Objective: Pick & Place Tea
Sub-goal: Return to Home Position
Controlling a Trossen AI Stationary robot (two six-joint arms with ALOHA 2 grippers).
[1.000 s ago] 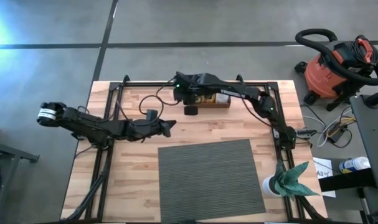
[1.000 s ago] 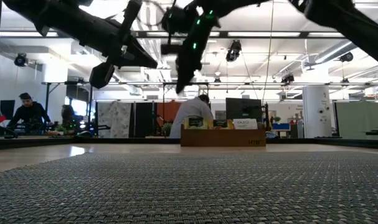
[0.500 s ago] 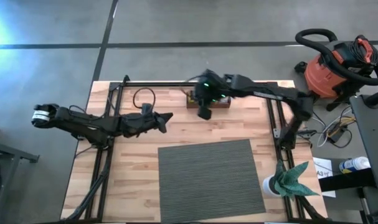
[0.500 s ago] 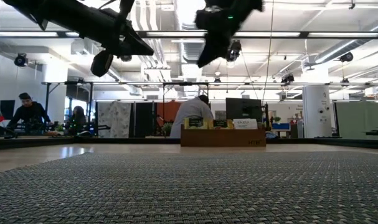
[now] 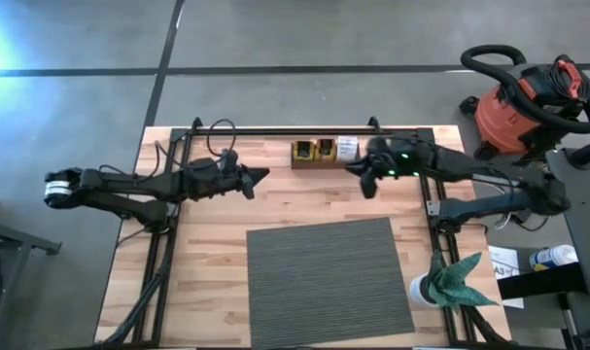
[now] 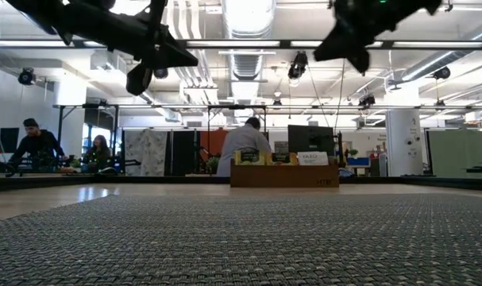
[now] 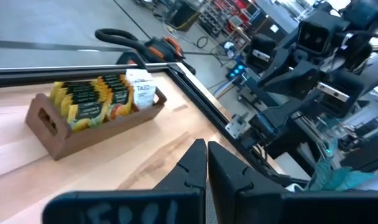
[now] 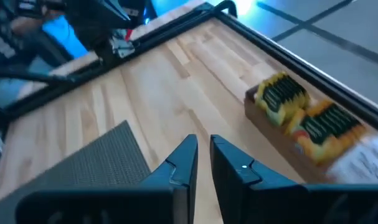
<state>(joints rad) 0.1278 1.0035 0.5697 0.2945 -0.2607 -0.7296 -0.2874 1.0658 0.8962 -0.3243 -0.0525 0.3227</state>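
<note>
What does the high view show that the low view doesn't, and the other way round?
Only the high view: the red-orange shop vacuum on the floor and the teal leafy plant in a white cup at the table's right edge.
Only the low view: the room behind, with a seated person in dark clothes and a person in a white top.
Both: the brown three-compartment wooden tray of yellow-green tea sachets, the grey ribbed mat, the left hand and right hand on either side of the tray.

tea blurred, tray cut off
</note>
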